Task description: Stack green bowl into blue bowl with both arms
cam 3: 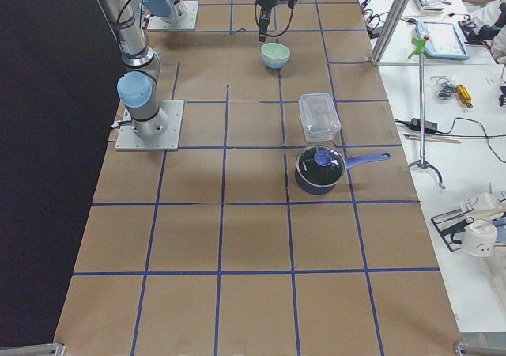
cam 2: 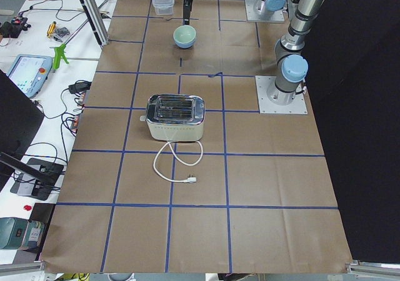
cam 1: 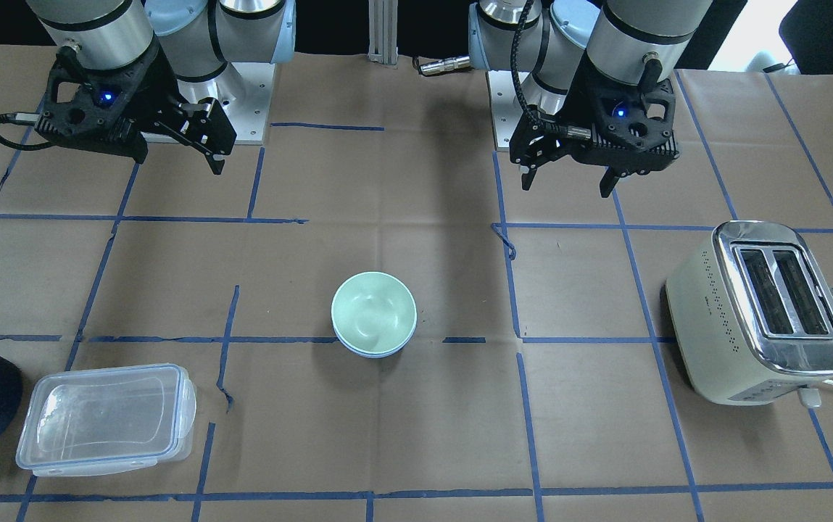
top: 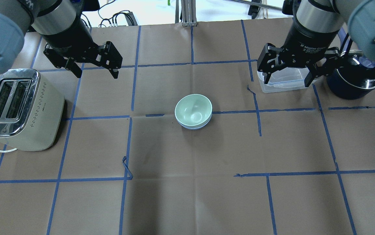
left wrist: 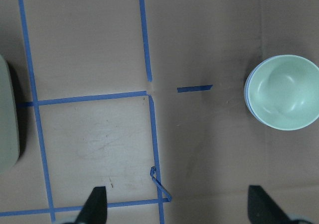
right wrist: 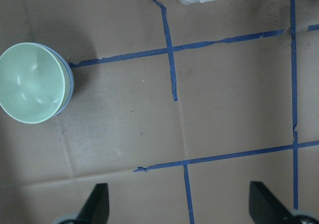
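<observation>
Stacking looks done: green bowl (top: 192,109) nests in blue bowl (top: 194,128). Left gripper (top: 96,74) at ten o'clock, right gripper (top: 288,83) at two, both spread empty; withdraw without nudging.

1. The green bowl (top: 193,109) sits nested in the blue bowl (top: 192,128), mid-table.
2. The left gripper (top: 97,75) hangs open near the toaster (top: 21,107).
3. The right gripper (top: 288,83) hangs open short of a clear container (top: 285,80), beside a navy pot (top: 353,88).

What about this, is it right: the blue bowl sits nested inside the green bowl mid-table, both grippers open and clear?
Reversed: the overhead exterior view shows the green bowl nested inside the blue bowl mid-table. The left gripper and right gripper are open and clear.
</observation>
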Available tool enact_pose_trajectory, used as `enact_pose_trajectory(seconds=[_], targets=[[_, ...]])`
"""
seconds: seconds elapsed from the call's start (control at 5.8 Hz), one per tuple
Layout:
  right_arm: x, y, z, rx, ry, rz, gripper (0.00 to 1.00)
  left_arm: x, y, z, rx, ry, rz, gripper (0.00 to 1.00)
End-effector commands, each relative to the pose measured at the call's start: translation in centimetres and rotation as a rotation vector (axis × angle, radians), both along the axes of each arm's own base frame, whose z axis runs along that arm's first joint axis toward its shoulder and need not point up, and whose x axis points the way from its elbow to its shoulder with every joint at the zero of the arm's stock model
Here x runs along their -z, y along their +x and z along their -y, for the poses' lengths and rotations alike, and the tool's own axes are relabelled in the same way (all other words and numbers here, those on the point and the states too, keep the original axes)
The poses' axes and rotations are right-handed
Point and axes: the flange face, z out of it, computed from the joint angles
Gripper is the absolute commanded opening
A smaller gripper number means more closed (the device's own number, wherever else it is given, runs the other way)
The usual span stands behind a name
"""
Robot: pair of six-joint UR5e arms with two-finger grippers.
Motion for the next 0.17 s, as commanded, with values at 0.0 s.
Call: enact_pose_trajectory(seconds=[0.0], targets=[[0.08,-0.23,-0.04,0.005,0.006,0.000,1.00,0.03,-0.02,0.09,-0.001,-0.001,-0.006,0.99]])
